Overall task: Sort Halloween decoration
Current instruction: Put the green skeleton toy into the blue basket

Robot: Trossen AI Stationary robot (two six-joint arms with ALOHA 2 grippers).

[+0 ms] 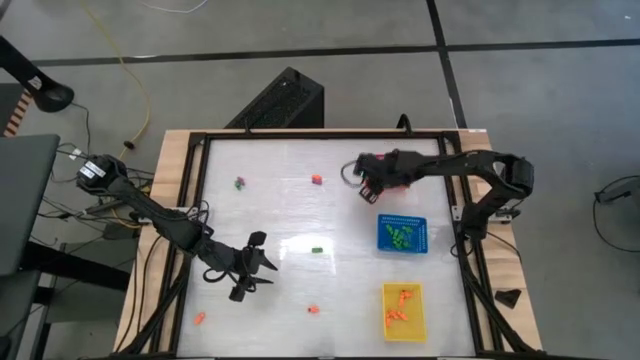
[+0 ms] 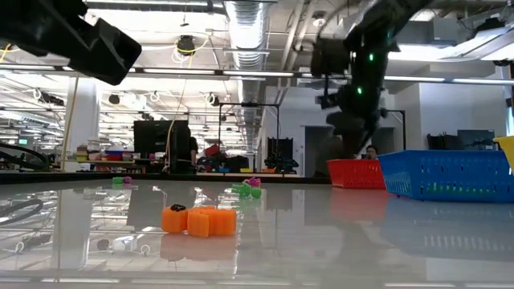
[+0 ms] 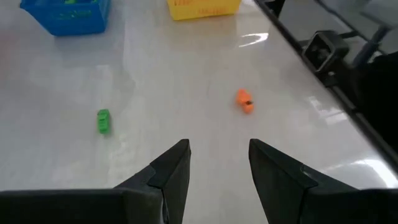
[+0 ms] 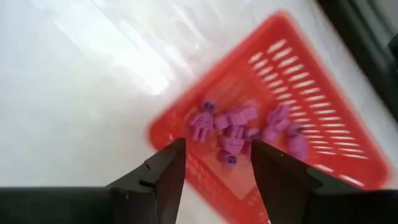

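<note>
The Halloween decoration is small loose trinkets on the white table: a green one (image 1: 316, 249) (image 3: 103, 121), orange ones (image 1: 312, 311) (image 3: 244, 101) (image 1: 199, 318) and two at the far side (image 1: 240, 183) (image 1: 316, 180). My right gripper (image 4: 217, 155) (image 1: 366, 185) hangs open above the near-left part of the red basket (image 4: 292, 93), which holds several purple trinkets (image 4: 233, 127). My left gripper (image 3: 219, 155) (image 1: 262, 255) stands open above the table at the near left, with nothing between its fingers. The green and orange trinkets lie ahead of it.
A blue basket (image 1: 402, 234) with green pieces and a yellow basket (image 1: 403, 310) with orange pieces stand along the right side, nearer than the red one. The table's dark frame (image 1: 470, 260) runs close by them. The low view shows an orange trinket (image 2: 199, 221) up front.
</note>
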